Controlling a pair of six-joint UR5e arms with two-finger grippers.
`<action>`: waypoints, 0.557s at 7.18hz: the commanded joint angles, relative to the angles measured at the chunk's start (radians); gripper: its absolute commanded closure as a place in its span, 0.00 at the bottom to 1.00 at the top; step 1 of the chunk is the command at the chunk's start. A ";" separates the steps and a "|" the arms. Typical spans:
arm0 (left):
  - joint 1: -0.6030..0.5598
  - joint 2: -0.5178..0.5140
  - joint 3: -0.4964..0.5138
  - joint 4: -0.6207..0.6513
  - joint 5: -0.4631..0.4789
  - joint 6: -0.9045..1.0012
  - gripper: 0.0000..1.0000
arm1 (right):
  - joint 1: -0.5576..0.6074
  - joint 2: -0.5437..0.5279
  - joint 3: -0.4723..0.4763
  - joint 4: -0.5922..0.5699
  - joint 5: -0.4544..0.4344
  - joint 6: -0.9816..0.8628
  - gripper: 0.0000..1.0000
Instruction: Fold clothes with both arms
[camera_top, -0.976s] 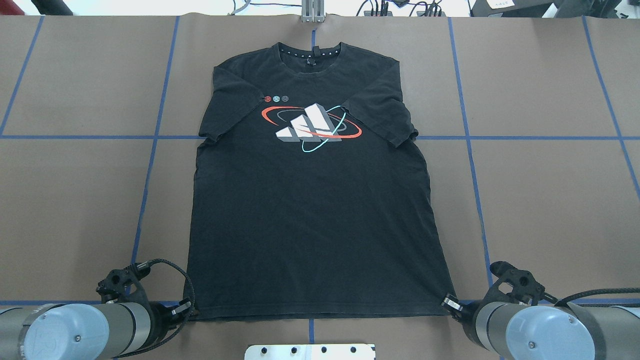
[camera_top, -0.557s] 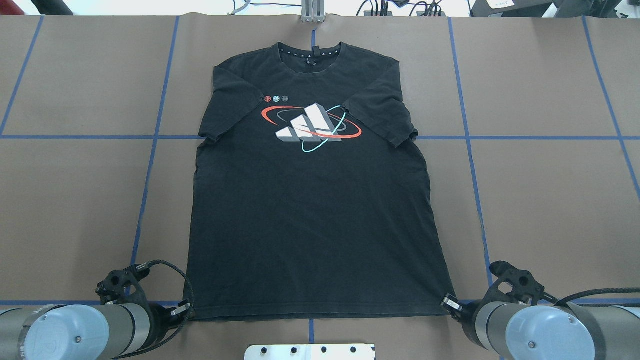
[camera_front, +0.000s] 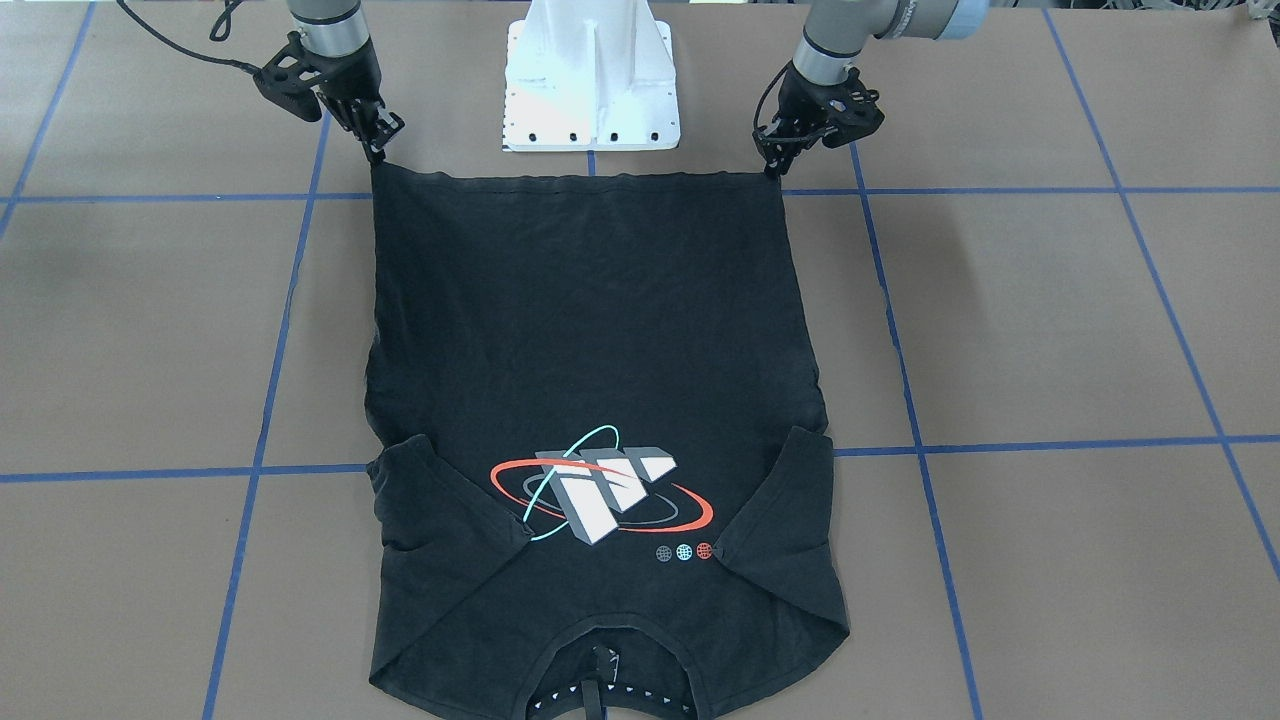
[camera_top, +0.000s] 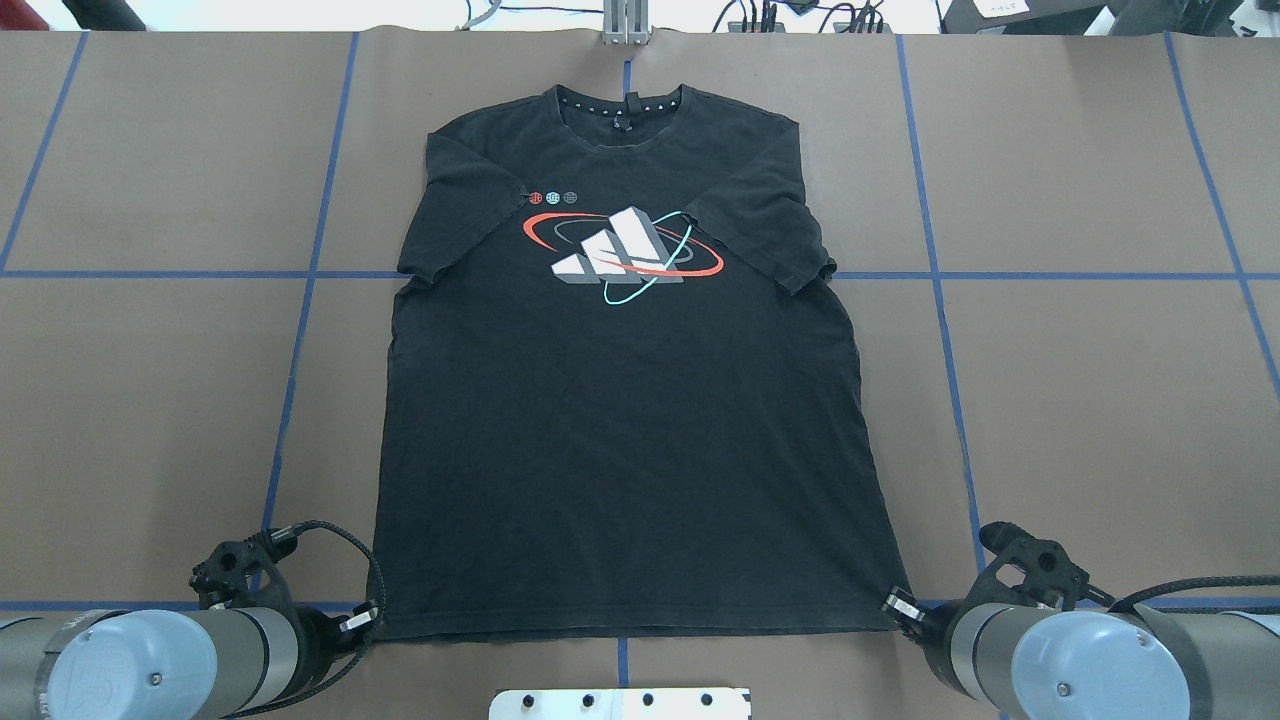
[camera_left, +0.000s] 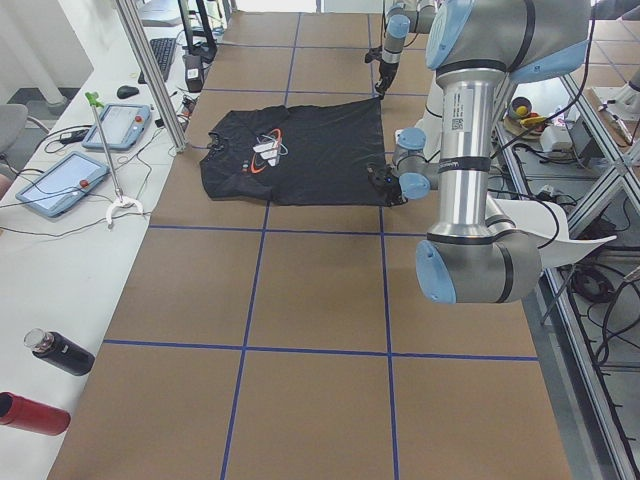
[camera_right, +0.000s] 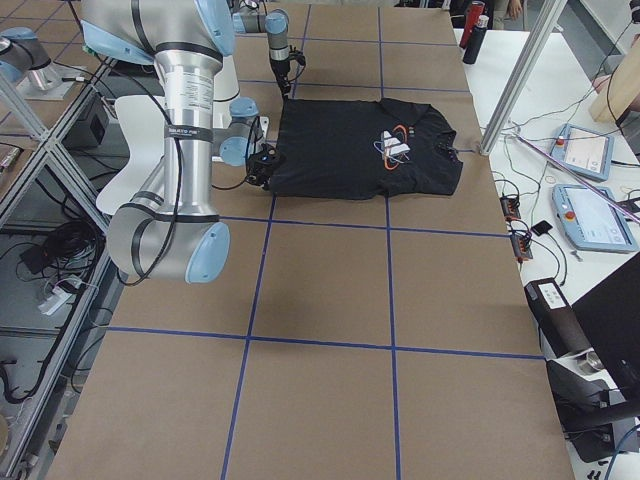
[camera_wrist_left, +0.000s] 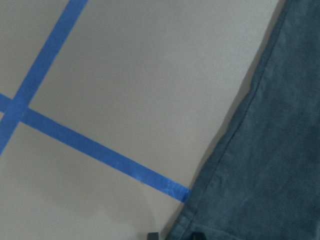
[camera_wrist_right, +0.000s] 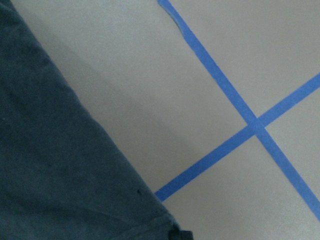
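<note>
Both jaws sit at the T-shirt (camera_top: 625, 430) hem corners.

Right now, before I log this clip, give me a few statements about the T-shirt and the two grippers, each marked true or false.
1. The black T-shirt lies flat with its graphic facing up. True.
2. Its collar lies nearest the robot's white pedestal. False: the hem is nearest the pedestal, and the collar is at the far end.
3. Both sleeves are folded inward over the chest. True.
4. The left gripper hovers over the graphic. False: it is at the hem corner on its own side.
5. The right gripper is at the other hem corner. True.
</note>
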 joint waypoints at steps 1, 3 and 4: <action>-0.002 0.011 -0.005 0.000 0.000 0.000 1.00 | 0.000 0.001 -0.002 0.000 0.000 0.000 1.00; -0.001 0.033 -0.052 0.000 0.000 0.000 1.00 | 0.003 -0.003 0.005 0.000 0.002 0.000 1.00; 0.001 0.035 -0.076 0.000 -0.003 0.000 1.00 | 0.005 -0.005 0.010 0.000 0.002 0.000 1.00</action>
